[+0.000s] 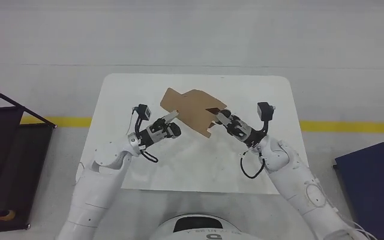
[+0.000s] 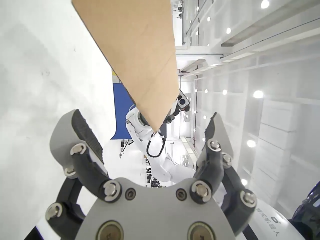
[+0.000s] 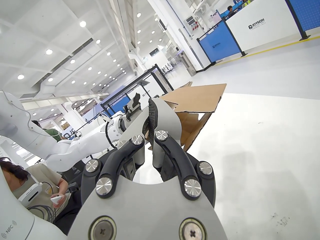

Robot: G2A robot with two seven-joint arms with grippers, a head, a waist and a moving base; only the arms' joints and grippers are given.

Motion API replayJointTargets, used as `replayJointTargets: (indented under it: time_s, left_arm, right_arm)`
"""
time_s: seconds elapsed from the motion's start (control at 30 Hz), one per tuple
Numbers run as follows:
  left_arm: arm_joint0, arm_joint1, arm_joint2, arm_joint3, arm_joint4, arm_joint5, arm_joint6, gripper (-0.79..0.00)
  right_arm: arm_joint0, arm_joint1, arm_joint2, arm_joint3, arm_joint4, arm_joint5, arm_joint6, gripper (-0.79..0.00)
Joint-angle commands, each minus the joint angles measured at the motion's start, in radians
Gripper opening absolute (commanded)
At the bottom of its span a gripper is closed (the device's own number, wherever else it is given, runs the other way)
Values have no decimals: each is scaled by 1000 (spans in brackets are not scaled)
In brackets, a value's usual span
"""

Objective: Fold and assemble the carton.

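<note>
A flat brown carton (image 1: 191, 109) is held tilted above the middle of the white table (image 1: 120, 114). My right gripper (image 1: 222, 118) is at its right-hand flap. In the right wrist view this gripper (image 3: 150, 106) is shut on a cardboard edge, and the carton (image 3: 200, 96) spreads out beyond it. My left gripper (image 1: 171, 128) is at the carton's left lower edge. The left wrist view shows it (image 2: 147, 118) open, with a pointed corner of the carton (image 2: 140, 38) reaching in between the two fingers (image 2: 86, 133) without being clamped.
The table's front half (image 1: 192, 168) is bare white surface. A black stand (image 1: 24, 138) is on the floor to the left and a blue panel (image 1: 366, 168) to the right. A yellow floor line (image 1: 342, 126) runs under the table.
</note>
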Motion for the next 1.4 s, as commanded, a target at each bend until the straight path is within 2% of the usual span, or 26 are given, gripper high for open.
replayJointTargets:
  time_s: [0.0, 0.33, 0.63, 0.73, 0.8, 0.87, 0.97, 1.07, 1.27, 1.33, 1.37]
  left_arm:
    - [-10, -2, 19, 5, 4, -4, 10, 0]
    - [-42, -7, 76, 10, 98, 16, 109, 0]
    - [-50, -7, 84, 11, 99, 3, 125, 0]
    - [-48, -8, 81, 9, 80, -10, 138, -80]
    - [-46, -7, 74, 12, 72, -26, 144, -163]
    - [-44, -7, 69, 15, 65, -39, 151, -376]
    - [-43, -6, 63, 16, 71, -51, 157, -449]
    - [-42, -4, 60, 15, 81, -63, 159, -489]
    - [-33, -1, 59, 0, 135, -85, 179, -677]
    - [-29, 0, 60, -7, 159, -92, 190, -776]
    - [-27, 0, 59, -11, 176, -96, 198, -785]
  right_arm:
    - [-1, 0, 1, -1, 0, -1, 4, -785]
    - [-1, -3, -1, -1, 20, 1, 34, -785]
    - [14, -9, -14, 14, 40, 18, 62, -785]
    - [18, -10, -15, 21, 41, 23, 68, -785]
    - [21, -12, -18, 24, 40, 27, 75, -785]
    - [24, -13, -22, 27, 38, 30, 80, -785]
    - [28, -15, -26, 33, 38, 35, 85, -785]
    - [31, -18, -29, 36, 38, 36, 87, -785]
    - [35, -22, -35, 41, 31, 42, 92, -785]
    - [35, -23, -36, 42, 29, 43, 93, -785]
    - [35, -23, -37, 42, 27, 44, 93, -785]
